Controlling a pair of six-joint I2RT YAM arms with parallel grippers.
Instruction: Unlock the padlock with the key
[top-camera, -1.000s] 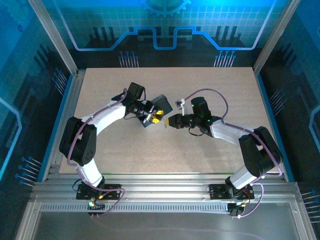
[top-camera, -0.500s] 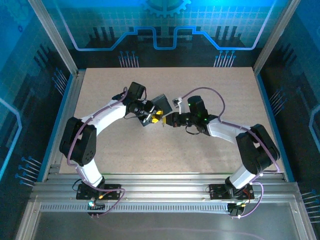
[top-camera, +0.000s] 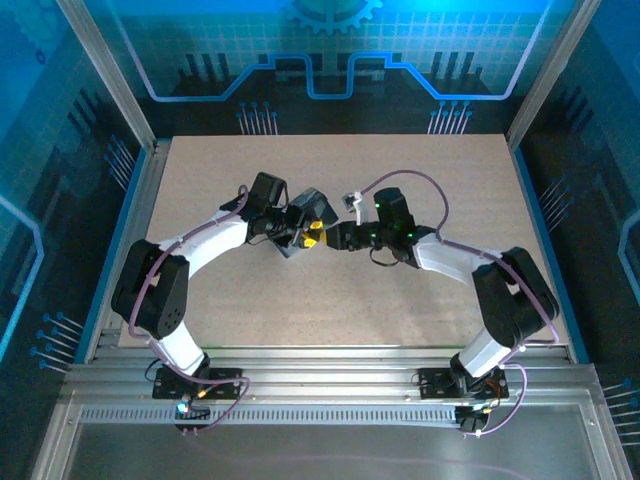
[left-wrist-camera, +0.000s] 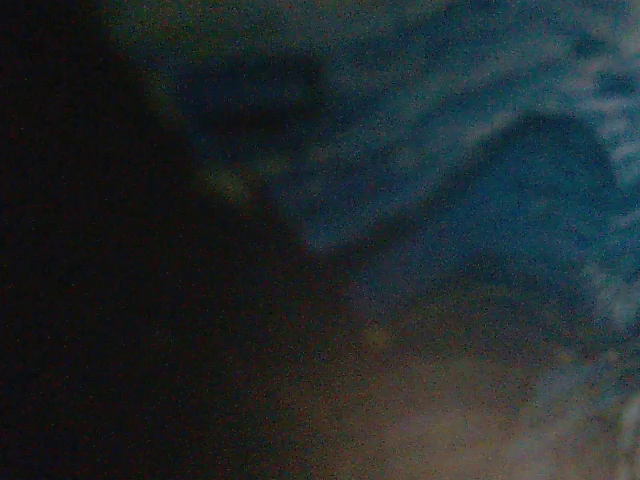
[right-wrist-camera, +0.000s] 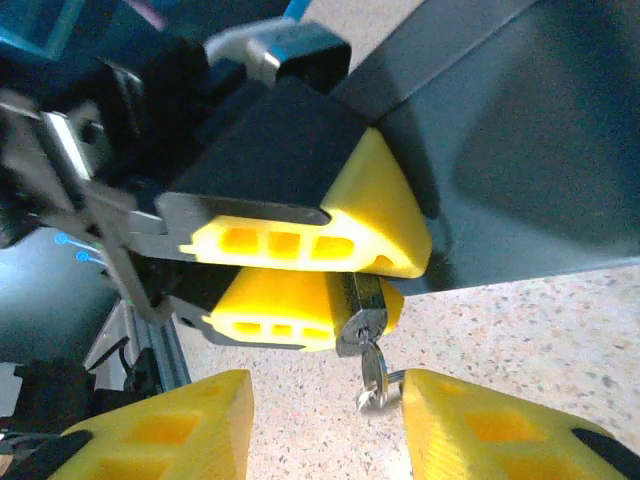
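Note:
In the right wrist view a small metal padlock (right-wrist-camera: 352, 298) is clamped between the yellow fingers (right-wrist-camera: 300, 240) of my left gripper (right-wrist-camera: 385, 283), keyhole end toward the camera. A thin silvery key (right-wrist-camera: 372, 372) sticks out of the keyhole, with a small ring on it. My right gripper (right-wrist-camera: 328, 400) is open, a yellow fingertip on each side of the key. The ring lies right against the right-hand fingertip (right-wrist-camera: 450, 410). From above, the left gripper (top-camera: 308, 237) and right gripper (top-camera: 335, 238) meet tip to tip over the middle of the table. The left wrist view is dark and blurred.
A dark grey slab (top-camera: 312, 205) sits just behind the left gripper's fingers and looms at the upper right in the right wrist view (right-wrist-camera: 520, 150). The speckled beige tabletop (top-camera: 400, 170) lies under the grippers. Blue panels and metal rails wall the table.
My right gripper was shut and now stands open, its fingers off the key. The key stays in the padlock. The left arm has shifted slightly left.

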